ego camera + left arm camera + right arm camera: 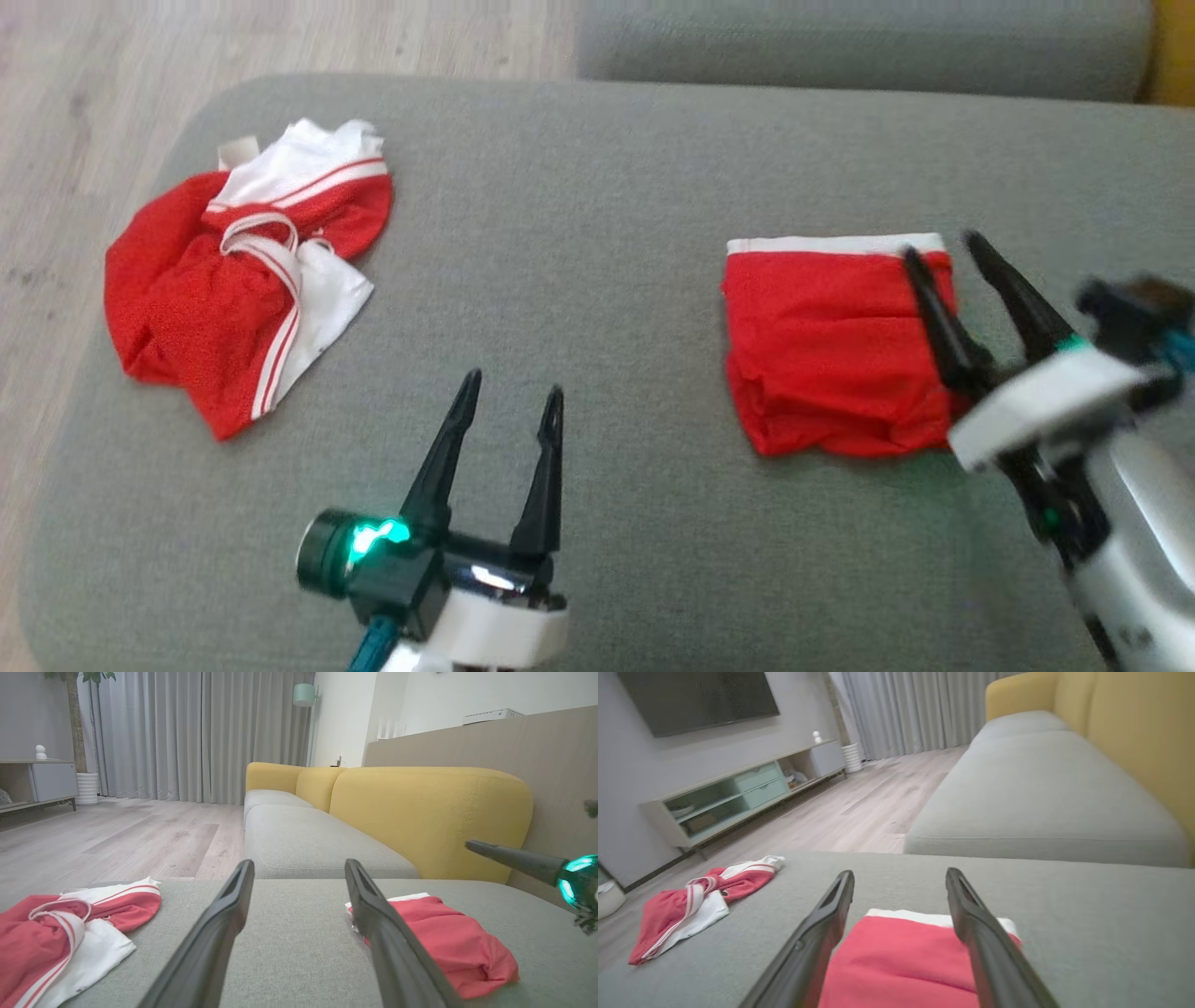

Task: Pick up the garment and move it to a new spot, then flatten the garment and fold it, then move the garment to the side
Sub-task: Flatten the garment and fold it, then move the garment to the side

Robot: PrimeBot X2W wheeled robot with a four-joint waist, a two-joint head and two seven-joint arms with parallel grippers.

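Head view: left fingers point(448, 448) and right fingers point(936, 313) spread empty; right should pinch every layer of the folded garment point(822, 345) before sliding aside.

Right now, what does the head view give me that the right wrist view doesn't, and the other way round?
Head view: the left gripper, open, over the grey cushion, plus the folded red garment's whole outline from above.
Right wrist view: the room beyond, with a wall TV, a low cabinet, curtains and the yellow backrest.
Both: the right gripper, open over the folded garment, and the crumpled red-and-white garment off to its left.
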